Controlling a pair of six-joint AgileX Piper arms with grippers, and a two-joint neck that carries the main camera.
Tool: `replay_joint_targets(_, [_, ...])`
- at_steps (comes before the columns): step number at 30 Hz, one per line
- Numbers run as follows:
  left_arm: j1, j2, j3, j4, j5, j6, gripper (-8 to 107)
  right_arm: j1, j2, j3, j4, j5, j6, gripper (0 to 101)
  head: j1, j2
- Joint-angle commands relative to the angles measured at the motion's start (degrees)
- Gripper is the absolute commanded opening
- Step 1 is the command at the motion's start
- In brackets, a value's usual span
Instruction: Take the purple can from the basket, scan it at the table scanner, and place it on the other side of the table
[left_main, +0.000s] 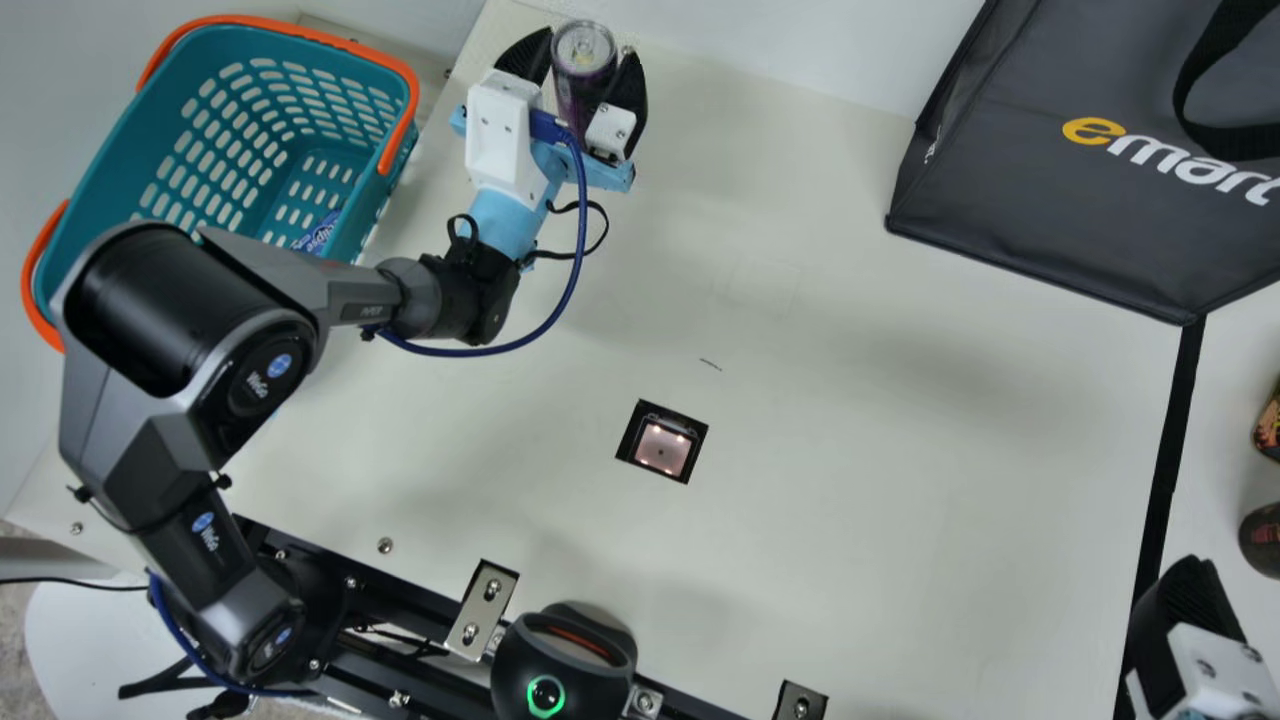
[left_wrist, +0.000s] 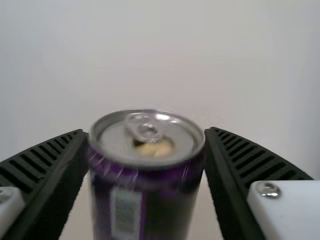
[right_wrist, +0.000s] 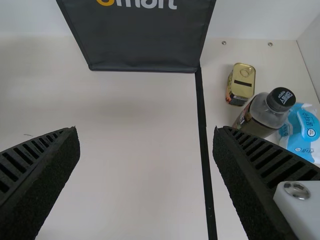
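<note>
I have the purple can (left_main: 585, 95) in my left hand (left_main: 588, 48), with one finger on each side of it and the top peeking out between them. It is out of the basket (left_main: 125, 150) and close beside it, at the far edge of the tabletop (left_main: 850, 450). I can't tell if its bottom touches down there. So I think the taking-out part is done. The scanner (left_main: 662, 445) is well apart from the can, nearer the middle, so I guess the scan is left to do. After that, the can has to go to the other side, which I think is past the black line (left_main: 1165, 460), where a bottle (right_wrist: 262, 115) and a little tin (right_wrist: 241, 84) are. My left arm (left_main: 180, 280) bends up and then stretches out past the basket's near corner, and its hand points away from me, held rather flat. The can looks about upright, and the bar stripes (left_wrist: 125, 215) face back toward my wrist, so I may need to turn them to the scanner. My right hand (right_wrist: 145, 131) is by the black line on the near side, fingers wide apart with nothing between them, and leans down a bit toward the big dark bag (left_main: 1020, 100).
</note>
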Motion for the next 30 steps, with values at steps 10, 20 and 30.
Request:
replay_joint_targets(10, [0.3, -0.7, 1.0, 0.3, 0.0, -0.2, 90, 0.0, 0.0, 0.0, 0.0, 0.0, 0.0, 95, -1.6, 0.2])
replay_joint_targets(20, [0.2, -7.1, 2.9, 2.1, 0.0, 0.4, 90, 0.0, 0.0, 0.0, 0.0, 0.0, 0.0, 95, -1.6, 0.2])
replay_joint_targets(30, [0.0, -18.4, 3.7, 3.6, 7.9, 4.3, 90, 0.0, 0.0, 0.0, 0.0, 0.0, 0.0, 95, -1.6, 0.2])
